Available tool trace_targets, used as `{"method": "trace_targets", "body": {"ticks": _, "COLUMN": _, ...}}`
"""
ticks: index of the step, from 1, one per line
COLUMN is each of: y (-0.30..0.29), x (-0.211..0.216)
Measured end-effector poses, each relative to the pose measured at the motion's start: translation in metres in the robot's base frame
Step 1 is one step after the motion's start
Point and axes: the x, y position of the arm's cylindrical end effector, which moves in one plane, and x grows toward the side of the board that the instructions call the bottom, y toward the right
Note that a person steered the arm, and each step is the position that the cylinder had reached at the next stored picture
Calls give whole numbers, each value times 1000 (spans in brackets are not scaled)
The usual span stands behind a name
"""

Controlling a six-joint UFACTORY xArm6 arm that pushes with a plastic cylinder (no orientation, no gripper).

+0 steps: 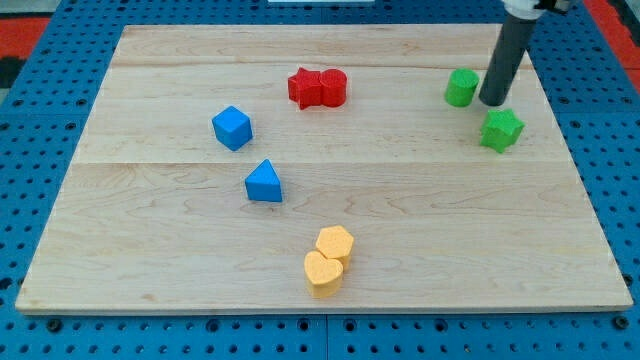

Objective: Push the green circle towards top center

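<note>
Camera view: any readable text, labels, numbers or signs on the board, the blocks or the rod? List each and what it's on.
None: no word, number, label or sign shows in this view.
The wooden board is bare wood grain.
The green circle, green star, red blocks, blue cube, blue triangle and two yellow blocks are plain coloured faces.
My tip, just to the view's right of the green circle, is on an unmarked dark rod.

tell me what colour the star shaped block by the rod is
Green; the star block shows plainly in the camera view, just right of and below my tip.
</note>
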Motion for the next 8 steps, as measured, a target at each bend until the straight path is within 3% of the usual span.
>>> {"method": "trace_targets", "body": {"ticks": 2, "y": 14, "x": -9}}
{"method": "trace_targets", "body": {"ticks": 8, "y": -71, "x": -18}}
